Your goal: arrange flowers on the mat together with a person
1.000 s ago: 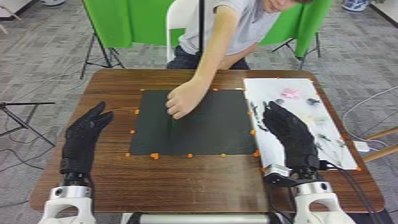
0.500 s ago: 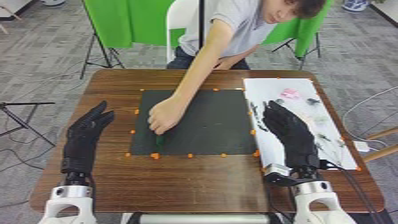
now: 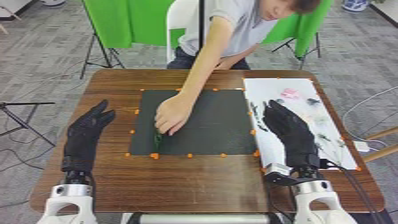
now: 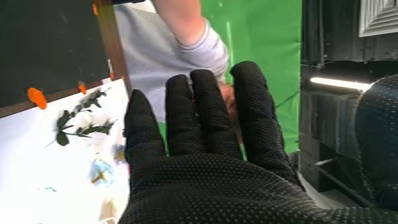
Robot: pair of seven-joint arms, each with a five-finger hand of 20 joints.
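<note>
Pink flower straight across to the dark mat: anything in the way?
Nothing visible up to the mat's right edge from the pink flower; the right hand sits nearer the robot. Farther left, a person's hand is over the mat's left part.

1. From the robot's head, a camera looks forward and down, taking in the whole table [image 3: 204,187] from above.
2. At close range, the right wrist camera faces along the right hand [image 3: 289,129] toward the person [image 3: 238,31] across the table.
3. Both views share the black mat [image 3: 222,122], white sheet [image 3: 268,90], green backdrop [image 3: 115,30], person and right hand.
</note>
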